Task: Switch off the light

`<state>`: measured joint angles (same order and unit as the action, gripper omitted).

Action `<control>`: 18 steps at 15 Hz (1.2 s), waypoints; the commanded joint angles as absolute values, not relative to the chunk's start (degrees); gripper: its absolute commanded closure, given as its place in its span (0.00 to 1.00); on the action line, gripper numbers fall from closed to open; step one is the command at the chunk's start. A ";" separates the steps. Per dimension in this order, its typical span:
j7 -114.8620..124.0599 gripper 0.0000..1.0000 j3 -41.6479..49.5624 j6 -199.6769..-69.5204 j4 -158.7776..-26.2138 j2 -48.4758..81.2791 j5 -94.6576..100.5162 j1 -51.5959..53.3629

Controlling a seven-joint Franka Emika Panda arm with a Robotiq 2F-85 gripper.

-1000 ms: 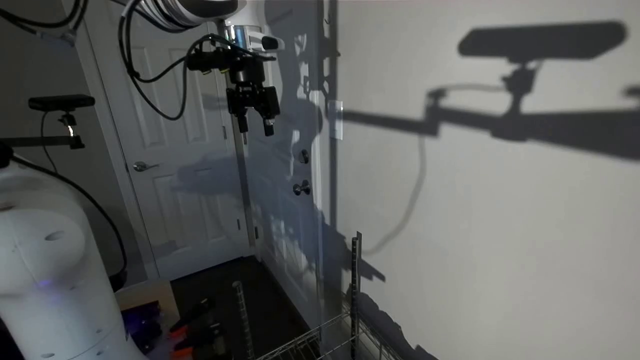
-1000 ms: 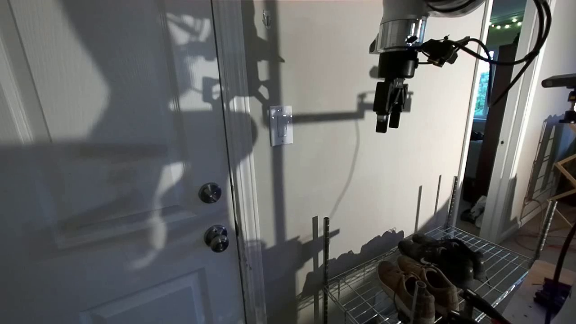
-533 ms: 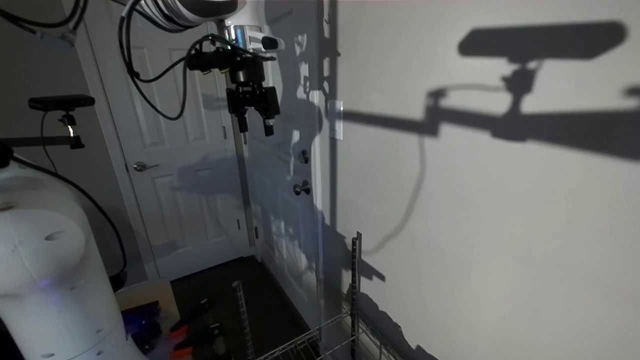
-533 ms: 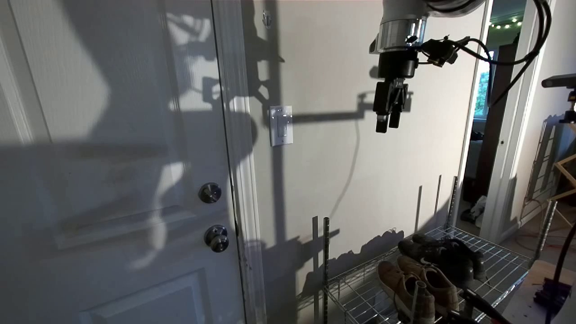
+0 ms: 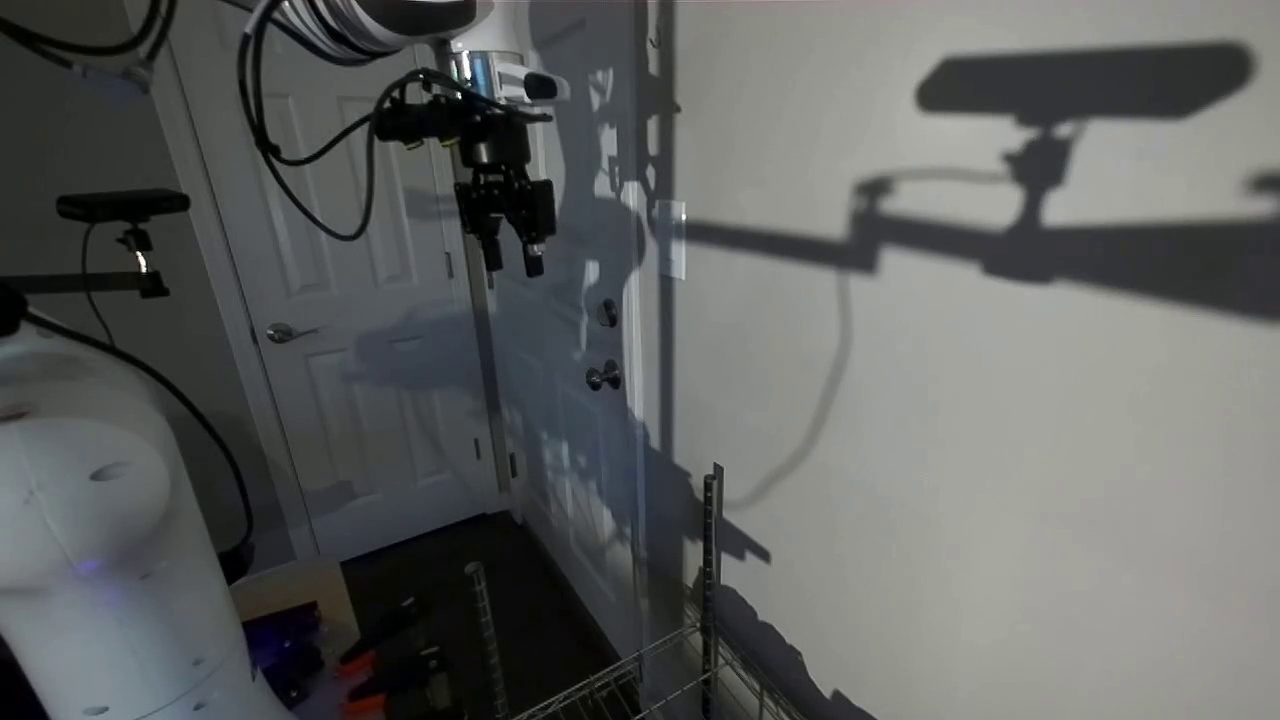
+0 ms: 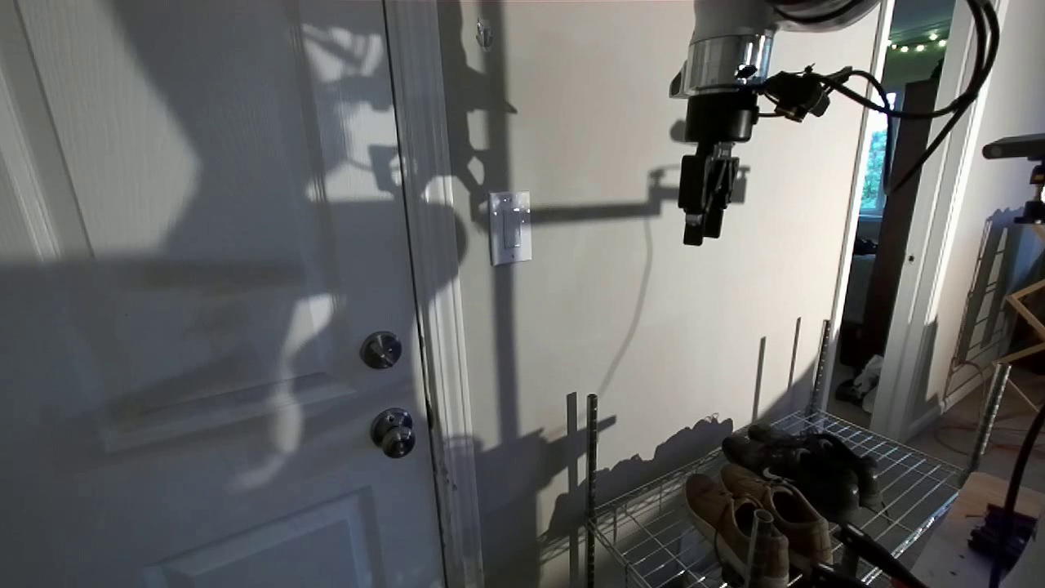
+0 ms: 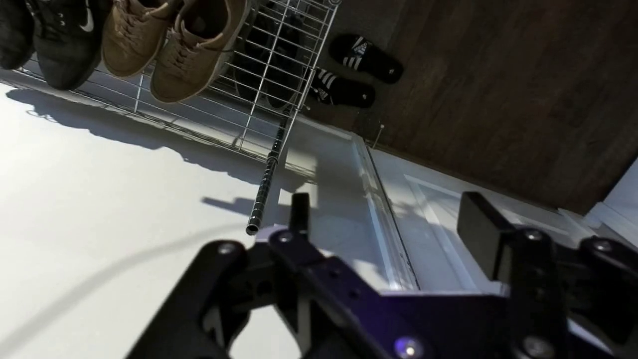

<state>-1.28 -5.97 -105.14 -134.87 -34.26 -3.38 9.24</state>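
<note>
A white light switch plate is on the wall just beside the door frame. It also shows edge-on in an exterior view. In the wrist view I do not see it. My gripper points down in the air, apart from the switch. In an exterior view my gripper appears to the right of the switch, with its tips at about the switch's height in the picture. In an exterior view my gripper appears left of it. In the wrist view the two fingers of my gripper stand apart with nothing between them.
A white door with a knob is beside the switch. A wire rack with upright posts and brown shoes and black shoes stands below my gripper. Slippers lie on the dark floor. Shadows cross the wall.
My gripper's fingers have moved somewhat closer together in the last half second. The arm and the switch have not visibly moved.
</note>
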 commanded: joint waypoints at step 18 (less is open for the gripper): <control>-2.89 0.93 -5.03 -155.68 -144.36 -22.89 -4.21 10.23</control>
